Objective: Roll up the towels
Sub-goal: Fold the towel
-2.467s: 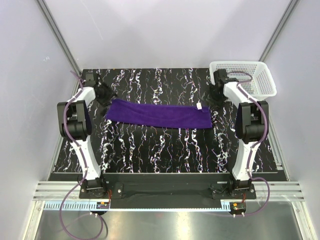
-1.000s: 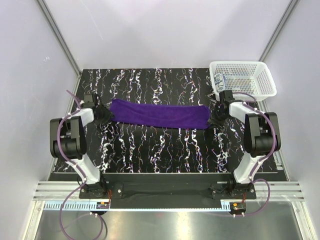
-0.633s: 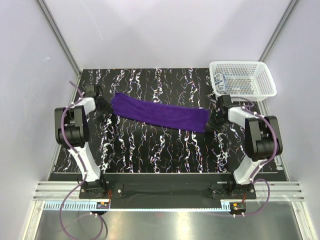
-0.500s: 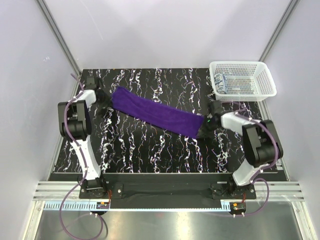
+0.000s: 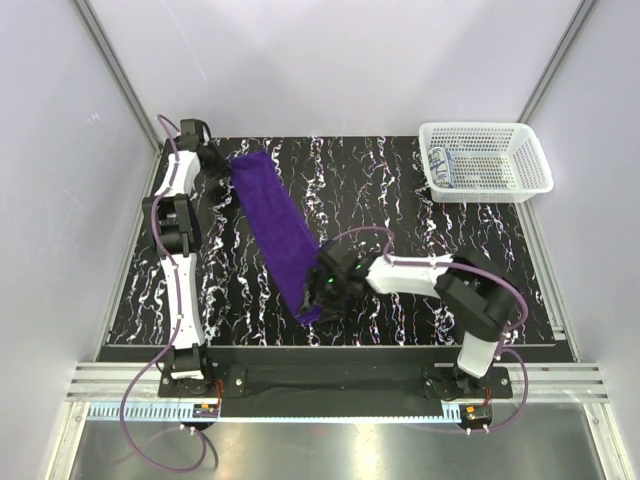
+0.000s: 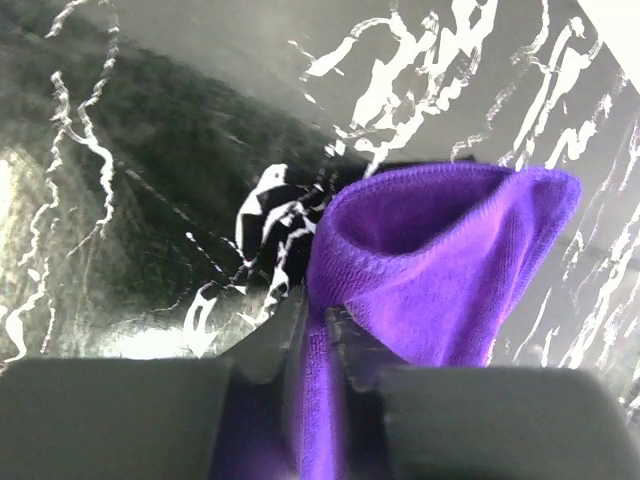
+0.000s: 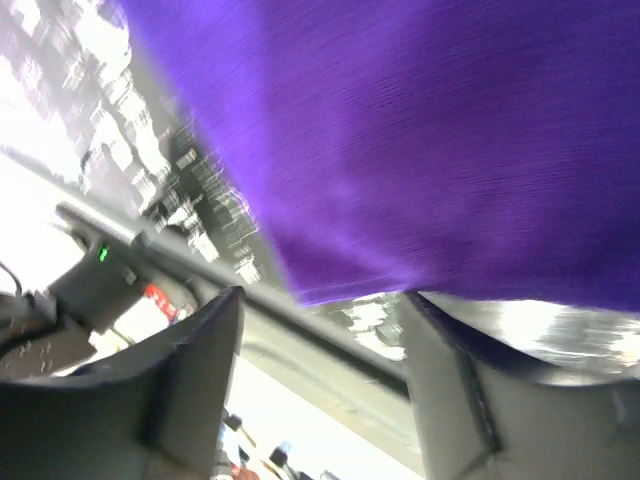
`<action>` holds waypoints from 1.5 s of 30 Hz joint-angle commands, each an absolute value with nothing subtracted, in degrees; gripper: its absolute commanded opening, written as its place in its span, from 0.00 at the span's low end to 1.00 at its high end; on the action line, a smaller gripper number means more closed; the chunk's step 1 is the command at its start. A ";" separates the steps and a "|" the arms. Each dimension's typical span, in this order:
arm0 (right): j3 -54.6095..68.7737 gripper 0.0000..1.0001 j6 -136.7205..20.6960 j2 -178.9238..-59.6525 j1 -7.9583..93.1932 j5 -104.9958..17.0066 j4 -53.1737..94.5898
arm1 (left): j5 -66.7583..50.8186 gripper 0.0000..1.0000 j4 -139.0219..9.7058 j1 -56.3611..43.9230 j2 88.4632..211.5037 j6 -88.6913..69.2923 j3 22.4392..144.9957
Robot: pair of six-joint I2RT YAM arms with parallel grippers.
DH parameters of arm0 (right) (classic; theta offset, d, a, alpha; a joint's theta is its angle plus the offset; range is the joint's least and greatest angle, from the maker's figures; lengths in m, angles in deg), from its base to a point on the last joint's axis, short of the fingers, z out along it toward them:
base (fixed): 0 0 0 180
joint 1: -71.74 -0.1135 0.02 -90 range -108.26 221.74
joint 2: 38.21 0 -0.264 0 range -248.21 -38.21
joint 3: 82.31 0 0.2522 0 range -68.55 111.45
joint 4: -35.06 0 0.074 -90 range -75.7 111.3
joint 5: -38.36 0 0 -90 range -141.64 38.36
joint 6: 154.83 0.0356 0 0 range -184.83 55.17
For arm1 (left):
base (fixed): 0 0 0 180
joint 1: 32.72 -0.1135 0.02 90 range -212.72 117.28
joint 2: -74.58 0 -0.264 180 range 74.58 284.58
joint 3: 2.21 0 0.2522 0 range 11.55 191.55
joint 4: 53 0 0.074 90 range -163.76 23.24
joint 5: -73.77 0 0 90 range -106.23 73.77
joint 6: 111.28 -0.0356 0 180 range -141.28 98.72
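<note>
Top external showed the purple towel [image 5: 275, 225] swung round since half a second before. Then it had lain slantwise across the black marbled surface [image 5: 430, 240]; now it ran as a long narrow strip from the far left corner down to near centre. The left gripper [image 5: 218, 166] had its fingers [image 6: 255, 400] pinched on the plush, folded far end. The right gripper [image 5: 322, 290] sat at the near end, its fingers [image 7: 190, 370] spread apart with the towel's edge at their tips. The patterned towel [image 5: 444, 166] lay in the white mesh basket [image 5: 530, 170].
</note>
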State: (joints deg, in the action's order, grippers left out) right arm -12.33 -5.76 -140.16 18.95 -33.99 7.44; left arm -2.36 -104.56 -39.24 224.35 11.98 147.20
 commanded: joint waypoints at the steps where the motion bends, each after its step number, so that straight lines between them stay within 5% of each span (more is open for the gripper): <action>1: -6.87 0.77 -6.27 -141.74 14.97 -32.48 6.20 | 1.61 0.36 -103.69 -39.57 222.77 8.87 149.03; 5: -2.90 0.86 -11.47 -140.43 12.77 -33.87 -0.57 | 1.52 0.99 -102.45 -39.92 218.03 6.76 146.90; 12: -1.49 0.93 -18.33 -128.49 13.21 -48.09 -14.89 | 0.12 0.99 -102.62 -40.80 203.80 9.13 135.33; 19: -16.34 0.90 -20.96 -116.97 29.02 -45.75 -8.77 | 1.17 0.99 -87.26 -37.92 174.27 14.31 91.60; 25: -15.11 0.90 -26.06 -122.04 32.10 -47.16 -6.67 | 1.44 0.99 -86.97 -31.24 158.28 11.33 72.84; 36: -20.21 0.87 -22.47 -134.00 35.27 -34.94 14.08 | -0.15 0.99 -96.55 -29.29 147.09 4.65 67.53; 45: -26.09 0.77 -18.69 -132.87 35.01 -31.34 19.36 | 1.17 0.99 -96.91 -29.29 143.31 4.30 65.43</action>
